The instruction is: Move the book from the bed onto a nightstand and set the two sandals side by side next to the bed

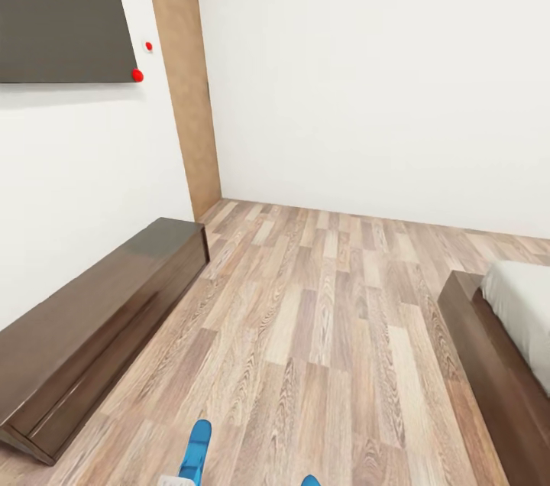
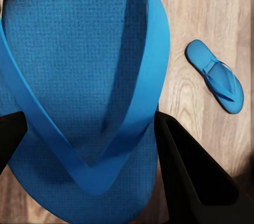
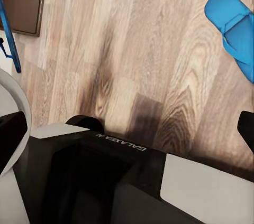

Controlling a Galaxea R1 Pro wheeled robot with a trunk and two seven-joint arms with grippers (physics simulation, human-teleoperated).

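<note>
Head view: the bed [image 1: 510,333] is seen at right, a long cabinet [image 1: 92,318] at left. Left wrist view: one sandal [image 2: 79,92] is pinched between the left gripper [image 2: 87,145] fingers; the second sandal [image 2: 216,76] lies on the floor [image 2: 211,7] beyond. Right wrist view: the right gripper is open and empty; the second sandal lies ahead.

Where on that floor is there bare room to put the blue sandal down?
Widest free patch: wooden floor between the long low cabinet and the bed. Crowded nearer the robot, where the second sandal lies beside the one in the left pincer.
</note>
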